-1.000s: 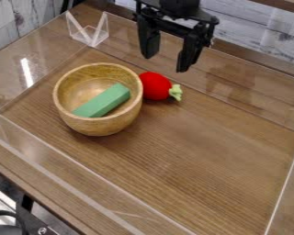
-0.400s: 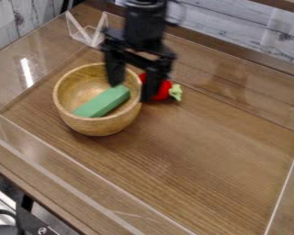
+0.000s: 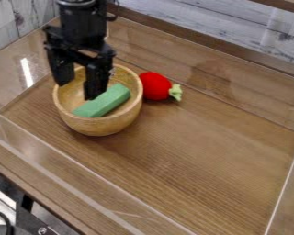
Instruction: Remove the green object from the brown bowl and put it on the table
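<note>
Brown tabletop [image 3: 193, 151] bears a wooden bowl [image 3: 100, 126] holding a green block [image 3: 104, 102]

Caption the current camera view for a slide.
Open end effector above the brown bowl holding the green block, red toy fruit beside.

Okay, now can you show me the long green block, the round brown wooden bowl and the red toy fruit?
long green block [image 3: 104, 101]: camera view, middle
round brown wooden bowl [image 3: 107, 125]: camera view, front wall
red toy fruit [image 3: 154, 86]: camera view, red body

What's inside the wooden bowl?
A green block lies in the bowl. The open gripper hides part of the bowl's left side, so I can't tell what's behind it.
</note>
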{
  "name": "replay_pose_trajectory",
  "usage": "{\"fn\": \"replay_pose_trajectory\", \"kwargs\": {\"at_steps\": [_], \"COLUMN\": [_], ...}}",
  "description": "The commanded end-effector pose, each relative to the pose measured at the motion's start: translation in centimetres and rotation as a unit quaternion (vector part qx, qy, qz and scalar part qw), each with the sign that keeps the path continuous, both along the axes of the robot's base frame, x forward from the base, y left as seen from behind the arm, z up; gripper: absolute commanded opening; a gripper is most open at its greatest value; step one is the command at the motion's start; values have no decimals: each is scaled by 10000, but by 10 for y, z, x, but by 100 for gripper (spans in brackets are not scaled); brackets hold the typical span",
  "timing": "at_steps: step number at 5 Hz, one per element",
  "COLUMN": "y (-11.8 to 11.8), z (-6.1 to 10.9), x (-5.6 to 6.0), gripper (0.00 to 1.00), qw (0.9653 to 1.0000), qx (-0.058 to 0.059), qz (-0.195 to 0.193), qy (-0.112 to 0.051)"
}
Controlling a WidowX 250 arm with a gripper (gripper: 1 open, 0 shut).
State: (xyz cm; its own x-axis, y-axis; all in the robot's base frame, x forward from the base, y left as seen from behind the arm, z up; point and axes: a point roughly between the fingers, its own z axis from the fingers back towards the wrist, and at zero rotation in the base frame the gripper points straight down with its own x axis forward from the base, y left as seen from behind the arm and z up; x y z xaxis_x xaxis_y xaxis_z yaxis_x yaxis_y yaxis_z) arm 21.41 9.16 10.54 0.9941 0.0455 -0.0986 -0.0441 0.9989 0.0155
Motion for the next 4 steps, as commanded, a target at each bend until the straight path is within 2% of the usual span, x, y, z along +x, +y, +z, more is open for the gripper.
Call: {"fn": "replay_pose_trajectory", "kwargs": {"at_steps": [1,2,4], "y": [15,24,7], "z": [-9,-27,-38], "x": [8,15,30], "gripper": [100,100,100], "qw": [9991,9977,9993], "qx": [115,148,177], "qz": [-355,-622,-211], "qy": [-186,-220,-238]}}
